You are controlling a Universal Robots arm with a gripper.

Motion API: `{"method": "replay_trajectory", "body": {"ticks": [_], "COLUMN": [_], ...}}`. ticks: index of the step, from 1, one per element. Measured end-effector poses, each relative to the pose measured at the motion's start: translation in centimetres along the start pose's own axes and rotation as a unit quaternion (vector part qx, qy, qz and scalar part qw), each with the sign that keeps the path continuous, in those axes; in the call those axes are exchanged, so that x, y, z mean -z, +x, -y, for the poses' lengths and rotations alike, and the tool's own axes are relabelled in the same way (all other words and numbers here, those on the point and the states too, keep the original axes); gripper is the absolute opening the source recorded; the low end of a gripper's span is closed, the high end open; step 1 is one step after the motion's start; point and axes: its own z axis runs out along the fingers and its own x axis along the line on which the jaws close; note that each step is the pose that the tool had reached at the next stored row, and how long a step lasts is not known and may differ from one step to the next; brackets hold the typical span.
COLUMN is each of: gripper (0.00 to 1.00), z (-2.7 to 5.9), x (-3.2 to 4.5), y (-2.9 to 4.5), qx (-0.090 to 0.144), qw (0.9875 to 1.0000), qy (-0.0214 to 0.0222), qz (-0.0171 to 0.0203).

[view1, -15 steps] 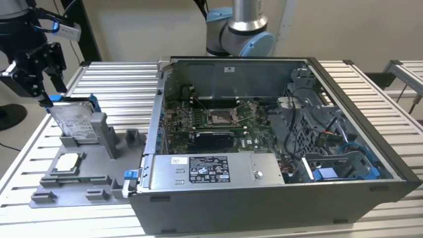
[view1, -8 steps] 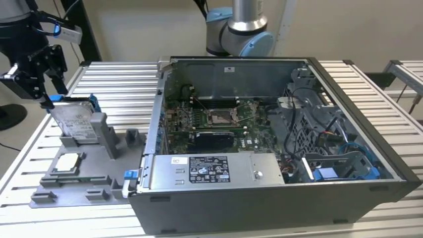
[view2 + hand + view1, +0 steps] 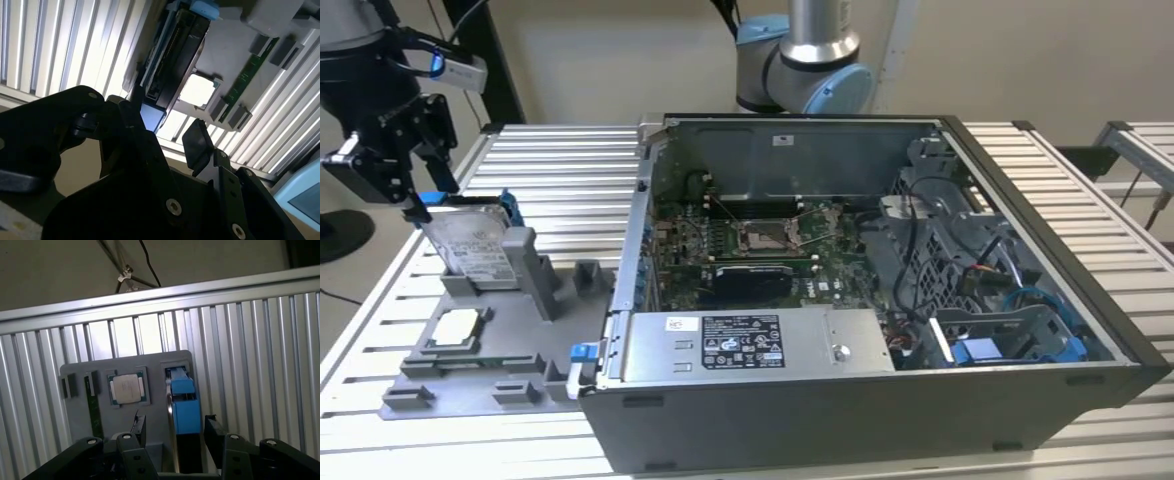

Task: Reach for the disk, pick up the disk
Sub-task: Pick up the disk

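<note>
The disk (image 3: 470, 245) stands on edge in a slot at the far end of a grey holder tray (image 3: 507, 348), on the exterior view's left, with a blue rail along its upper edge. In the first wrist view the disk (image 3: 184, 407) is seen edge-on, blue rail uppermost.

The gripper (image 3: 424, 200) hangs just above the disk's top corner. Its jaws are wide open and hold nothing. In the first wrist view the gripper (image 3: 175, 432) straddles the disk's edge with one finger on each side, and a gap shows on each side between finger and disk. In the second wrist view the disk (image 3: 177, 50) lies just beyond the dark fingers (image 3: 197, 145).

Nearer on the same tray lies a small square CPU chip (image 3: 458, 328) in its own recess, and a green memory stick (image 3: 92, 410) sits edgewise beside it.

The tray rests on a slatted metal table (image 3: 560, 170). On the exterior view's right, just beside the tray, is an open computer case (image 3: 854, 420).
</note>
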Motion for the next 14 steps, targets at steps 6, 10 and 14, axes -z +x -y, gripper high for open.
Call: {"method": "replay_trajectory", "body": {"ticks": [6,10,14], "gripper": [1.00,1.00,1.00], "z": [0.00,0.00,-0.01], "x": [-0.33,-0.57,-0.92], "y": [-0.01,-0.01,-0.02], "qx": [0.000,0.000,0.000], "qw": [1.0000,1.0000,1.0000], "qy": [0.0000,0.0000,0.0000], "qz": [0.0000,0.0000,0.0000]}}
